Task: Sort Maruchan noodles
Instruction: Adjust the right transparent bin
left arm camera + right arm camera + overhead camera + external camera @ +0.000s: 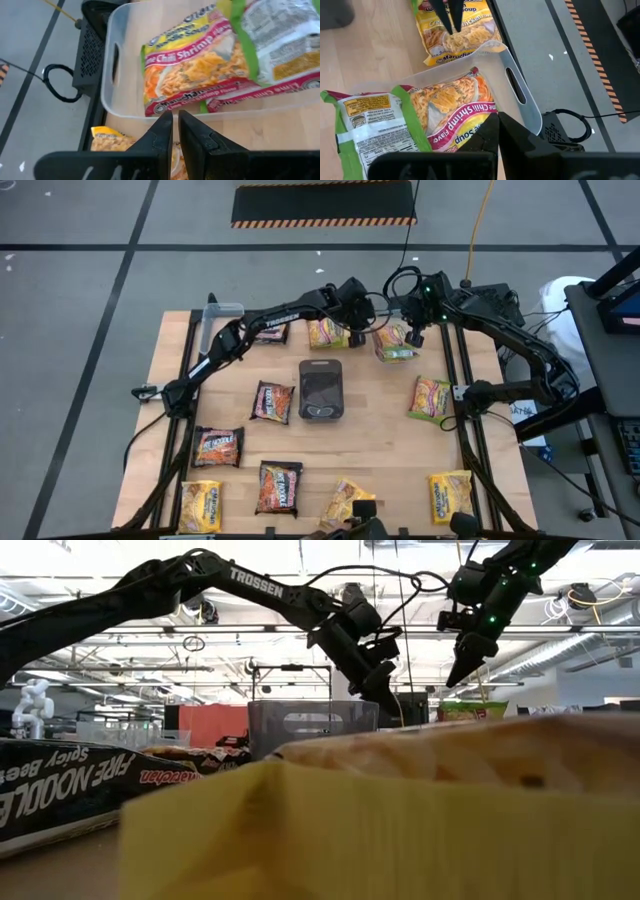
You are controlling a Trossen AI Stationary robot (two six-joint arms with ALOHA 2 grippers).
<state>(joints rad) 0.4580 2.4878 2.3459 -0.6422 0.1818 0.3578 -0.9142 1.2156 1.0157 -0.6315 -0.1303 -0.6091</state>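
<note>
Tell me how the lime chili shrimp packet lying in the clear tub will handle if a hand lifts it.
The lime chili shrimp packet looks light for its size: a flat pouch. Its glossy wrapper may slip between narrow fingers. The printed noodle block suggests a stiff, brittle middle, with floppy sealed ends. It lies under another packet in the clear tub, so lifting it would probably drag that one.

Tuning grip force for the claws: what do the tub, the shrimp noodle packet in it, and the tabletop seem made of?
Tub: clear, smooth, probably rigid plastic; the wood shows through its wall.
Shrimp noodle packet: thin glossy printed film, crinkled, with highlights.
Tabletop: light wood, seemingly plywood, with a matte finish and visible grain.
</note>
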